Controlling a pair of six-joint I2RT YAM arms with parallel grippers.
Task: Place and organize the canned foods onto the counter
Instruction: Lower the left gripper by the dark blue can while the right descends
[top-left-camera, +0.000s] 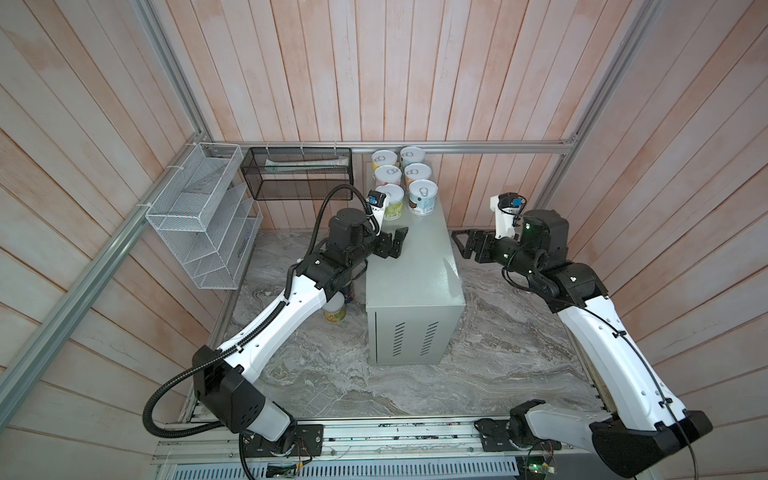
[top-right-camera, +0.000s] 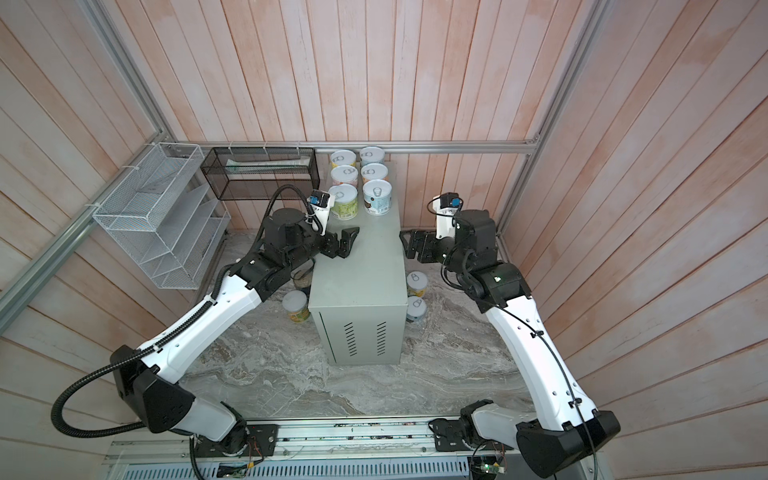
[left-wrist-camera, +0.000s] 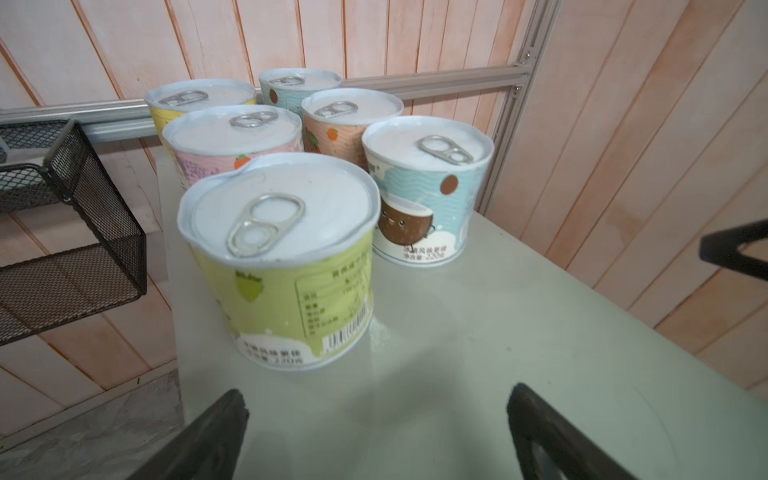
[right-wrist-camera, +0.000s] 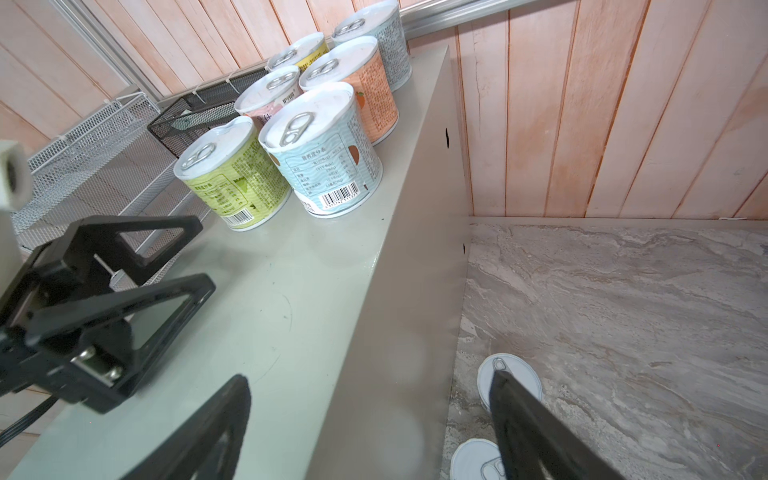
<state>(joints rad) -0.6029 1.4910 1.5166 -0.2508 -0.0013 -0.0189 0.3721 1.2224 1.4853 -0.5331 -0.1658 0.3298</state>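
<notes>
In both top views the counter (top-left-camera: 411, 270) stands on the marble surface (top-left-camera: 332, 374), and six tins (top-left-camera: 388, 174) stand upright in two rows of three at its far end by the wall. The left gripper (top-left-camera: 400, 242) reaches over the counter's left edge, just short of the green tin (top-left-camera: 392, 203), its jaws spread wide with nothing between them. The right gripper (top-right-camera: 406, 245) hangs just off the counter's right side, jaws likewise apart and empty. A yellow tin (top-right-camera: 296, 306) stands on the marble left of the counter, and in a top view two tins (top-right-camera: 417, 283) stand on the marble close beside its right wall. The left wrist view shows the green tin (left-wrist-camera: 282, 257) nearest, the pale-blue tin (left-wrist-camera: 426, 195) just beside it, and both fingers (left-wrist-camera: 208, 436) wide apart over bare counter top, holding nothing. The right wrist view shows that gripper's fingers (right-wrist-camera: 536, 432) wide apart, one over the counter top and one over the marble, nothing gripped. The two tins (right-wrist-camera: 510, 380) stand below by the counter's wall, and the left gripper (right-wrist-camera: 199, 255) sits open above the top.
</notes>
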